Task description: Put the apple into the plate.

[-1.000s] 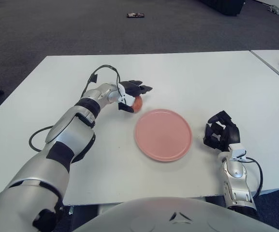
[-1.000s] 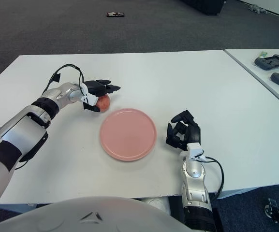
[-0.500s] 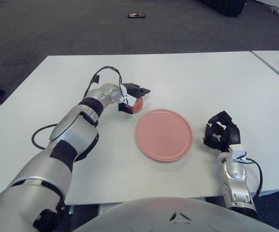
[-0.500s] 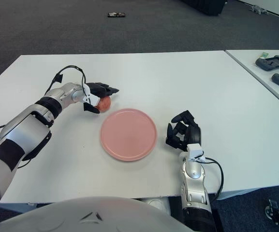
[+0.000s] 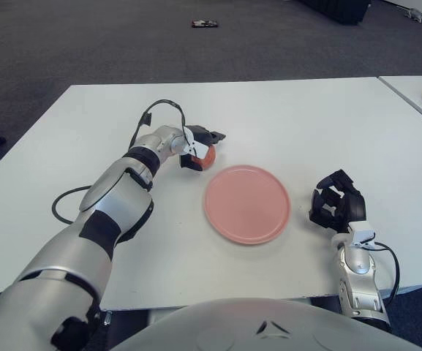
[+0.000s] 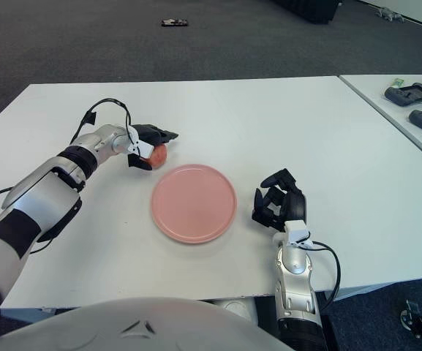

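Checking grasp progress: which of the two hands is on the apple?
The left hand, its dark fingers still open around the reddish apple just left of the pink plate. The right hand sits curled, holding nothing, right of the plate.

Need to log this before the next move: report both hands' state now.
Left hand: still open around the apple, just beyond the pink plate's far-left edge.
Right hand: fingers curled, holding nothing, parked on the table to the plate's right.

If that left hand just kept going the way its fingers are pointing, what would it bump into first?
Probably nothing. The left hand, still open around the apple, points right and slightly away along the white table. The pink plate lies nearer the robot, off that line, though depth is hard to judge.
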Available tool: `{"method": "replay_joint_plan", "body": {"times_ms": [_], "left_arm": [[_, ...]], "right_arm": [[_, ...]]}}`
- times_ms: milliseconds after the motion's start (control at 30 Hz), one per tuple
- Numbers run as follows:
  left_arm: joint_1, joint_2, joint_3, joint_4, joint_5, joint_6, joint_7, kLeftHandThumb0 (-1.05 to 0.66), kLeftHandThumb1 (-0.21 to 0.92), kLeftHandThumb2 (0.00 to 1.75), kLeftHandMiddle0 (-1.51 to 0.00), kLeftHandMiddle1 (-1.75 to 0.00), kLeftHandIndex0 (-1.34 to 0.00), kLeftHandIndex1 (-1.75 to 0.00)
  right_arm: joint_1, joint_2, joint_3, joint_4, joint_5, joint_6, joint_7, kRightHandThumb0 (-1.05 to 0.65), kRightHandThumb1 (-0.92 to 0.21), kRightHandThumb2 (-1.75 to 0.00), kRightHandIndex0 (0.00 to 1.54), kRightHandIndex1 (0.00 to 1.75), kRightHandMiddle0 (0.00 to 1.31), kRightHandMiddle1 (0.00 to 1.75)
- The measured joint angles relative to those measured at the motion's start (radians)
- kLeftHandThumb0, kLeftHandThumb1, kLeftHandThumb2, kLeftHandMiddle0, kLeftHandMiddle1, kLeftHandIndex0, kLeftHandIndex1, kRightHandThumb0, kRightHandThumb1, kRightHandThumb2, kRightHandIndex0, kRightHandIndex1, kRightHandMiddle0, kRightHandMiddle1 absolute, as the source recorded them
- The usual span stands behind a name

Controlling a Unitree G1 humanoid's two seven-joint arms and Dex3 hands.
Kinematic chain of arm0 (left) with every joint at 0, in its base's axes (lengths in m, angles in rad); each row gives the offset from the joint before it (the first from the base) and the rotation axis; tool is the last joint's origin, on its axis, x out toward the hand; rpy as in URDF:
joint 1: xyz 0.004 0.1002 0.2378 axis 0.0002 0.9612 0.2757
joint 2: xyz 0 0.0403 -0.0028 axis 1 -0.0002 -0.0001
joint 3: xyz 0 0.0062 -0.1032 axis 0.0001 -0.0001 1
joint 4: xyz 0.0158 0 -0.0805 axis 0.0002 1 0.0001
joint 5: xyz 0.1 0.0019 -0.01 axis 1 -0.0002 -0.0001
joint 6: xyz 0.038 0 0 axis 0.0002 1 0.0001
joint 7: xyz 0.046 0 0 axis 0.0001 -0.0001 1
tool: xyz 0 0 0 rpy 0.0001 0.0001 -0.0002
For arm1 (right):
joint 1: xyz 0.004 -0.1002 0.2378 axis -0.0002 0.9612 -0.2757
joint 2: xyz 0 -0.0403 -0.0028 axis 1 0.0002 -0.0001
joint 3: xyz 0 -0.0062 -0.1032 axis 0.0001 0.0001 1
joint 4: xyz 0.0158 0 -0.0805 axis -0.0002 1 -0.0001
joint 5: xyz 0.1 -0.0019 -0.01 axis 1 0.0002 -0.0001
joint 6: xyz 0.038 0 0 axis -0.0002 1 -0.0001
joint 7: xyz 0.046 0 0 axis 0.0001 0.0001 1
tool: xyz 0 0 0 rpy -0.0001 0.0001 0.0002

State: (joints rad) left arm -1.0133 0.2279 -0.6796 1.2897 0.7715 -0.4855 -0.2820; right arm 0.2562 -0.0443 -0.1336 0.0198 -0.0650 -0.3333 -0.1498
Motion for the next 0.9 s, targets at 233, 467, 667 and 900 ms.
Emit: {"method": "replay_joint_plan", "body": {"times_ms": [233, 467, 667, 900], "left_arm": [[0.000, -0.001, 0.012, 0.002, -0.022, 0.006, -0.027, -0.74, 0.32, 1.01, 0.00, -0.55, 0.00, -0.76], [0.000, -0.002, 0.025, 0.005, -0.051, 0.010, -0.047, -0.73, 0.26, 1.08, 0.00, -1.04, 0.00, -1.19], [0.001, -0.005, 0.025, 0.007, -0.057, 0.017, -0.040, -0.69, 0.23, 1.20, -0.02, -1.57, 0.00, -1.65], [0.014, -0.011, 0.025, 0.010, -0.057, 0.031, 0.008, -0.62, 0.22, 1.24, -0.13, -1.69, -0.11, -1.74]], "right_arm": [[0.003, 0.000, 0.000, -0.018, 0.001, 0.001, 0.001, -0.46, -0.38, -1.25, 0.96, 1.75, 0.56, 1.75], [0.003, 0.000, -0.001, -0.024, 0.002, 0.001, 0.001, -0.46, -0.37, -1.25, 0.95, 1.75, 0.56, 1.75], [0.003, 0.000, -0.004, -0.024, 0.002, 0.001, 0.001, -0.46, -0.38, -1.25, 0.93, 1.75, 0.56, 1.75], [0.006, 0.001, -0.007, -0.031, 0.002, 0.001, 0.001, -0.46, -0.38, -1.25, 0.93, 1.75, 0.56, 1.75]]}}
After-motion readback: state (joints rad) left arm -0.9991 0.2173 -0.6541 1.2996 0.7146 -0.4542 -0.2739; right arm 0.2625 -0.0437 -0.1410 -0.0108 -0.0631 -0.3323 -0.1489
